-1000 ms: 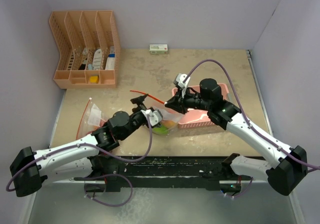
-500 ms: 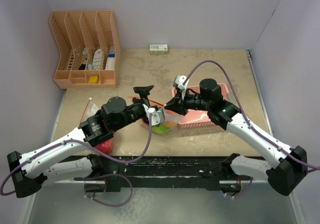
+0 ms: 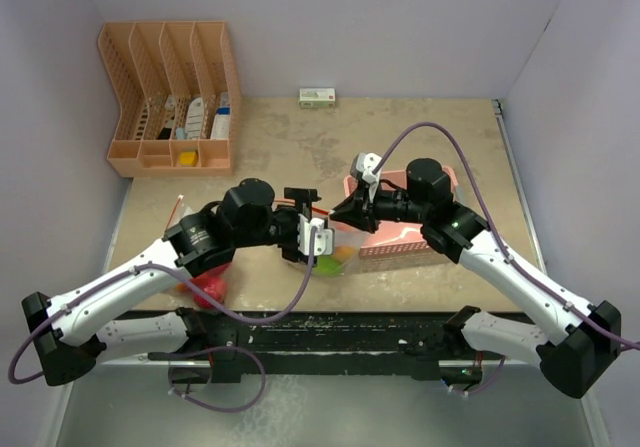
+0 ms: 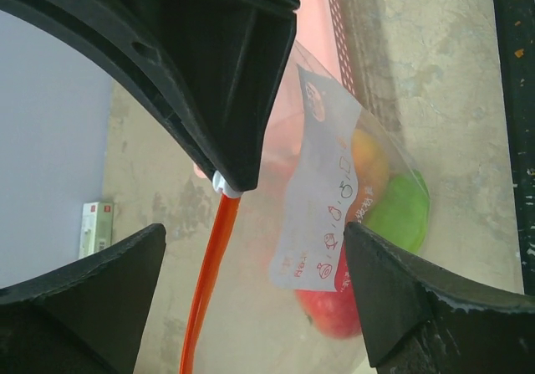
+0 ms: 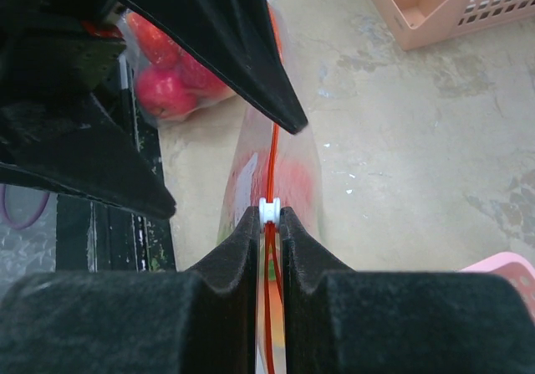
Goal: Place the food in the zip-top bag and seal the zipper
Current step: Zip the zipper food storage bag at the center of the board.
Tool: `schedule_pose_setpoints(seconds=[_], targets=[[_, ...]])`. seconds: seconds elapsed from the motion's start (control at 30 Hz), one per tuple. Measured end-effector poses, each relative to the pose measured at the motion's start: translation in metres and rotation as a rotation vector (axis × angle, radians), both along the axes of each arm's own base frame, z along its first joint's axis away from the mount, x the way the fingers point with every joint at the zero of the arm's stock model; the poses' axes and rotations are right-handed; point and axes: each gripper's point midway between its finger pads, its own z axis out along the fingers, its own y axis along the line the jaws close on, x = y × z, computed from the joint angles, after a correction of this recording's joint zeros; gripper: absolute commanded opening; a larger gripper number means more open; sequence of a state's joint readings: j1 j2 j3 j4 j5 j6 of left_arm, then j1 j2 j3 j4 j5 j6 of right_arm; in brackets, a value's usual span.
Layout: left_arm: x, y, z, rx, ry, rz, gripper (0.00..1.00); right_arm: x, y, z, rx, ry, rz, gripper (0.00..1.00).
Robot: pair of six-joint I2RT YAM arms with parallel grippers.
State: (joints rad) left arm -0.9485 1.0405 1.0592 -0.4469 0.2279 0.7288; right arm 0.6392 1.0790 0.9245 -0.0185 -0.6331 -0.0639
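Near edge: a black mounting rail (image 3: pixel 330 329) carries both arm bases. Beyond it lies a beige mottled stone-look desk (image 3: pixel 420 137), boxed in by pale lavender walls (image 3: pixel 350 27). Front left of the desk: a clear bag of red toy apples (image 5: pixel 167 85), partly under the left arm (image 3: pixel 130 287), so the count is not readable. Centre: a clear zip-top bag with a printed white label (image 4: pixel 313 215) stands between the two arms, its orange-red zipper strip (image 4: pixel 209 290) running along the top. Low inside it sit a glossy red toy apple (image 4: pixel 330 311), a peach-orange piece (image 4: pixel 369 161) and a green piece (image 4: pixel 399 211). The right jaws are pressed together on the small white slider (image 5: pixel 269 209) of that strip. The left jaws are spread wide to either side of the bag's top, with no visible contact. I cannot tell how much of the zipper is closed. Just right of the bag: a pink perforated plastic basket (image 3: pixel 400 237), its inside mostly hidden by the right arm (image 3: pixel 500 267). Far left: a peach-orange slotted plastic organiser (image 3: pixel 165 67), with white, blue and yellow packets (image 3: pixel 195 117) in its lower compartments, too small to read. Far centre, at the back wall: a small white-and-green box (image 3: pixel 318 95).
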Motion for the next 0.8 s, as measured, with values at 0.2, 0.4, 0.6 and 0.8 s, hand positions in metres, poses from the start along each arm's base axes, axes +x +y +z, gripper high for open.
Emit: schedule_pose_setpoints(seconds=[0.2,0.4,0.6,0.8], targets=[[0.008,-0.001,-0.016,0.043,0.038,0.026,0.72,-0.006,0.001,0.004,0.012,-0.007,0.029,0.00],[0.019,0.001,-0.023,0.057,0.056,0.088,0.10,-0.008,0.001,0.005,0.014,-0.010,0.044,0.00],[0.030,0.003,-0.023,0.040,0.062,0.164,0.00,-0.008,0.001,0.005,0.014,-0.015,0.043,0.00],[0.040,0.011,-0.019,0.032,0.051,0.249,0.00,0.000,0.000,0.007,0.013,-0.032,0.007,0.00]])
